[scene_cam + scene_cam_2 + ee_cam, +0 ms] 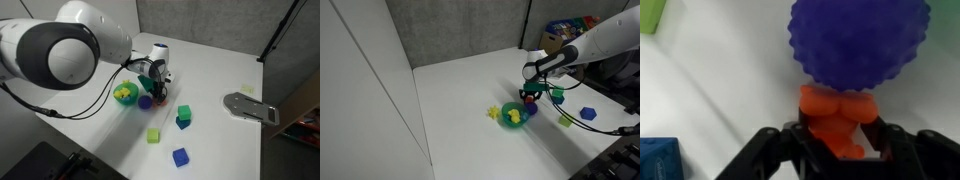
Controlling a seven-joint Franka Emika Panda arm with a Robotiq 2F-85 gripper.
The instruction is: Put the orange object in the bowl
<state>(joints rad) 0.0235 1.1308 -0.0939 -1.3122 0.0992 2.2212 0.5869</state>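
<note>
The orange object (835, 118), a small orange-red toy piece, sits between my gripper's (838, 150) two black fingers, which are still closing. It touches the purple ball (860, 40) just beyond it. In both exterior views my gripper (156, 82) (530, 92) is low over the table, with the purple ball (146, 101) beside it. The green bowl (125, 96) (513, 116), with yellow inside, stands right next to the ball. I cannot tell whether the orange object is lifted off the table.
A green cube on a blue cube (184, 116), a light green cube (153, 134) and a blue cube (180, 157) lie nearby. A grey metal plate (250, 106) lies at the table's edge. A green cube (650, 15) and a blue cube (658, 160) show in the wrist view.
</note>
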